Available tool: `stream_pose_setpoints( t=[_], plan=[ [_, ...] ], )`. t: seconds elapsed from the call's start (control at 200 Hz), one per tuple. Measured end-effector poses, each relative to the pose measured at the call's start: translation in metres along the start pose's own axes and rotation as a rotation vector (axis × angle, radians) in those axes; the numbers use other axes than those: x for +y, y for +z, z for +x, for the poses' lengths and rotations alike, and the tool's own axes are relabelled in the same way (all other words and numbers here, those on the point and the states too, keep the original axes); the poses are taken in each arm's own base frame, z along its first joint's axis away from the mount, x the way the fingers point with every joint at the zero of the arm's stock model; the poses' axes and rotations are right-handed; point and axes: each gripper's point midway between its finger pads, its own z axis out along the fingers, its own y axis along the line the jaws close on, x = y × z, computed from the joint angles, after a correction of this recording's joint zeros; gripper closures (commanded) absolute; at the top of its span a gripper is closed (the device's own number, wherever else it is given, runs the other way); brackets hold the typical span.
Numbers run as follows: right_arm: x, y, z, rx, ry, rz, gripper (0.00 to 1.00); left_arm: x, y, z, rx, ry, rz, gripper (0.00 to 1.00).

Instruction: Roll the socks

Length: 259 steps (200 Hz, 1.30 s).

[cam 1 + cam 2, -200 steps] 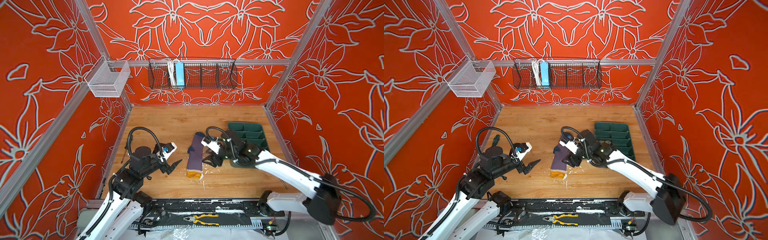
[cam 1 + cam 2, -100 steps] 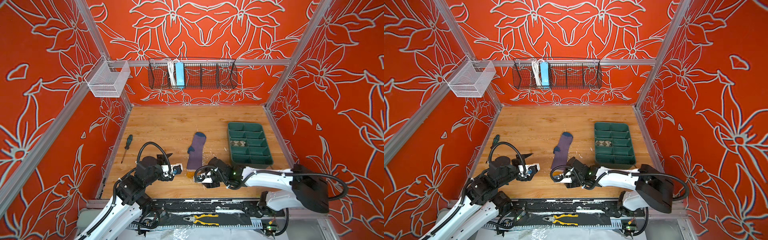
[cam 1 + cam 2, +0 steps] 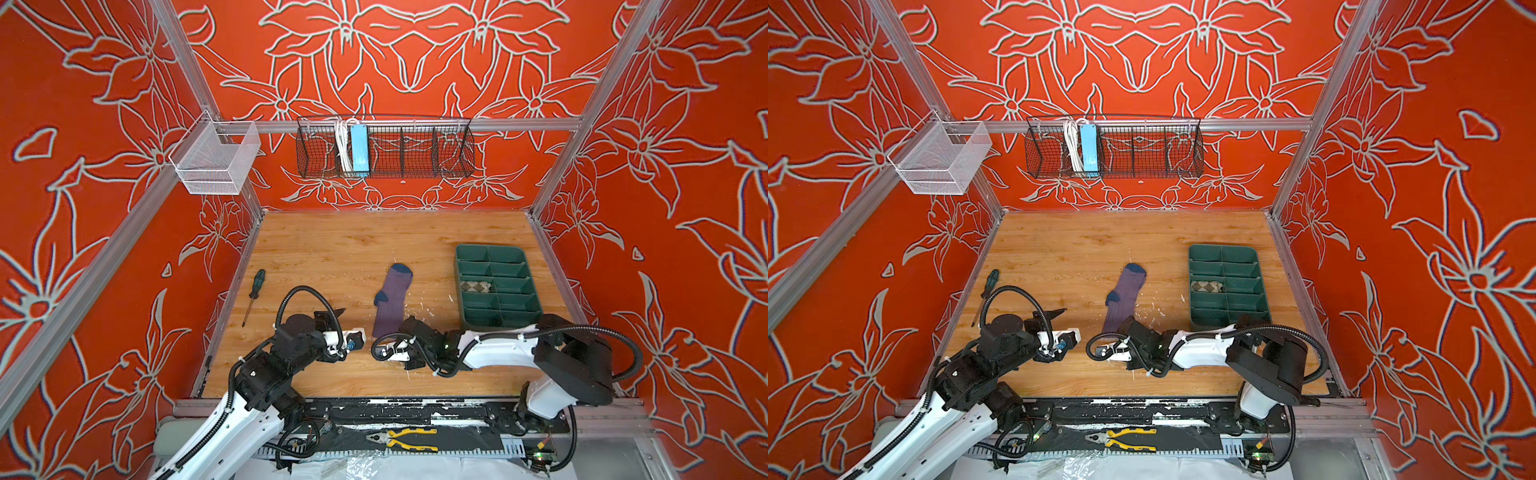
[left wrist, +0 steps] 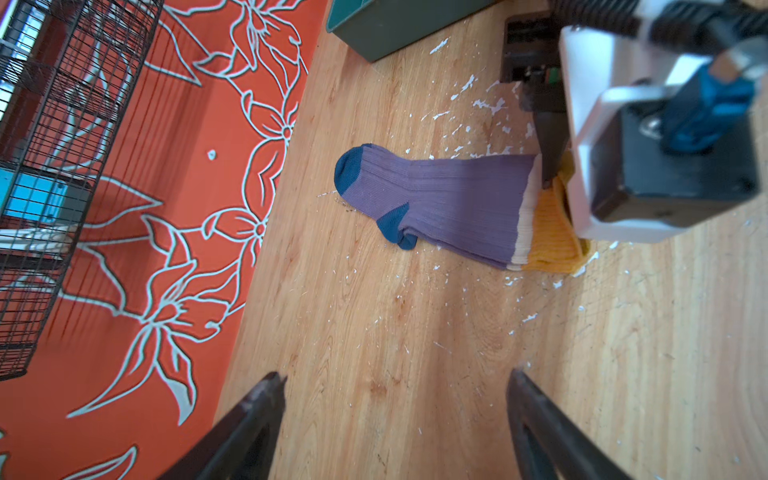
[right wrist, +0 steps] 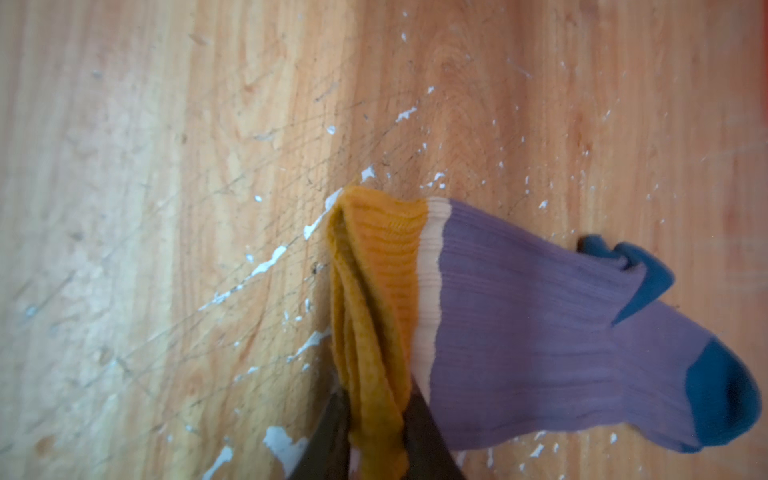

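Observation:
A ribbed purple sock (image 3: 392,299) (image 3: 1125,299) lies flat and lengthwise mid-table, teal end toward the back. Its mustard-yellow end (image 5: 374,257) faces the front. My right gripper (image 5: 376,415) is shut on that mustard end, which bunches between the fingers (image 4: 548,158). In both top views the right wrist (image 3: 401,347) covers this end. My left gripper (image 4: 392,376) (image 3: 345,322) stands open and empty just above bare wood, left of the sock and apart from it. The beige argyle sock (image 3: 476,286) (image 3: 1206,286) lies in a middle-left compartment of the tray.
A green divided tray (image 3: 496,251) sits at the right of the table. A screwdriver (image 3: 253,295) lies near the left wall. Yellow-handled pliers (image 3: 405,438) lie on the front rail. A black wire basket (image 3: 384,145) and a white mesh basket (image 3: 216,162) hang on the walls.
My right gripper has come down to the sock's near end and shut on the mustard fabric. The left wrist has shifted toward the front and slightly right, its fingers turned toward the back, with its jaws slightly narrower.

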Motion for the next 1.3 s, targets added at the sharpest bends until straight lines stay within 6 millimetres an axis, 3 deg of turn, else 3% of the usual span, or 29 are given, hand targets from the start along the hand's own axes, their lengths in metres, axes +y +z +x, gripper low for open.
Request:
stream_pose_setpoints(
  t=[0.08, 0.2, 0.41, 0.631, 0.786, 1.141, 1.296],
  plan=[
    [0.001, 0.000, 0.000, 0.002, 0.021, -0.006, 0.99, 0.002, -0.001, -0.001, -0.007, -0.021, -0.009, 0.21],
    [0.009, -0.003, -0.003, -0.001, 0.041, -0.074, 0.99, 0.004, -0.004, -0.005, -0.020, -0.051, -0.013, 0.23],
    [0.016, -0.010, -0.025, -0.030, 0.173, -0.305, 1.00, 0.018, -0.019, -0.026, -0.088, -0.072, -0.025, 0.25],
    [0.028, -0.002, -0.019, 0.022, 0.361, -0.567, 1.00, 0.024, -0.037, -0.051, -0.164, -0.023, 0.001, 0.29],
    [0.026, -0.001, -0.017, 0.040, 0.482, -0.703, 1.00, -0.005, -0.026, -0.055, -0.166, 0.077, 0.122, 0.29],
    [0.025, 0.000, -0.012, 0.053, 0.658, -0.860, 1.00, -0.100, 0.018, -0.048, -0.140, 0.292, 0.407, 0.35],
    [0.026, -0.002, -0.011, 0.054, 0.676, -0.879, 1.00, -0.121, 0.033, -0.047, -0.130, 0.290, 0.445, 0.35]
  ],
)
